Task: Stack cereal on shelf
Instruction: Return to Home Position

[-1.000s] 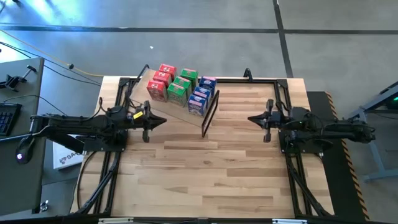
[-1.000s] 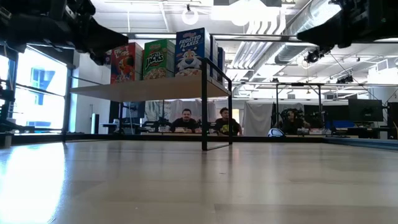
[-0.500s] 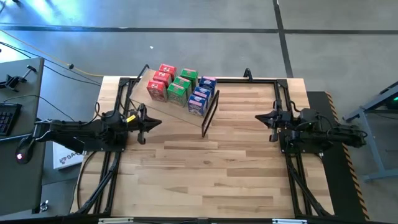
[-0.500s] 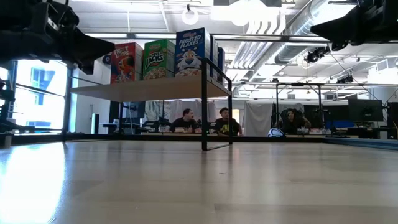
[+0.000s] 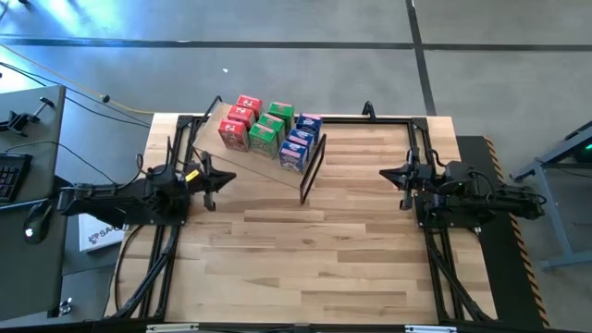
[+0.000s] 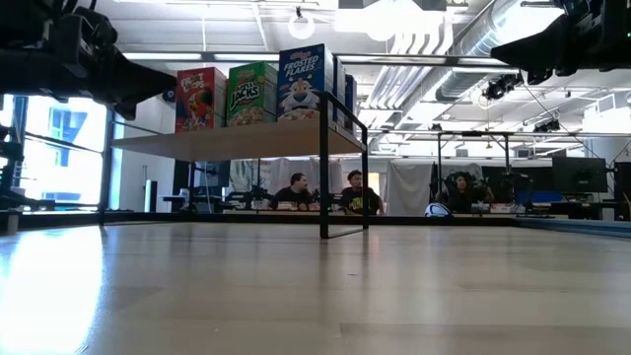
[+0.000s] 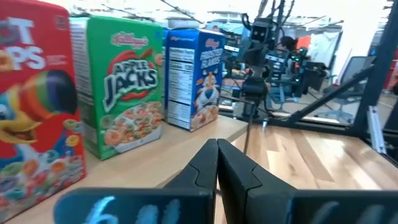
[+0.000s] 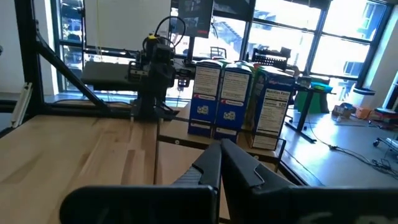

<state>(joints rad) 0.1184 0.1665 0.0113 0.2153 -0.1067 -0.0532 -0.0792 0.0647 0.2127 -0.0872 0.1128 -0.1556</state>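
– Since all nine boxes of cereal (image 5: 268,129) stand on the shelf (image 5: 252,159), three red, three green, three blue in rows, I'd call the stacking done. This looks like the go-home step.
– Agreed. Left gripper (image 5: 222,178) hovers near the shelf's edge, fingers pressed together, nothing between them. Right gripper (image 5: 387,173) sits well apart on the other side of the black frame end (image 5: 312,166), pinched closed too, and empty.
– So what's needed next?
– By my read, just tucking both arms to rest. The left one should pull clear of the board without clipping it, because a nudge could topple those red boxes (image 5: 238,121).
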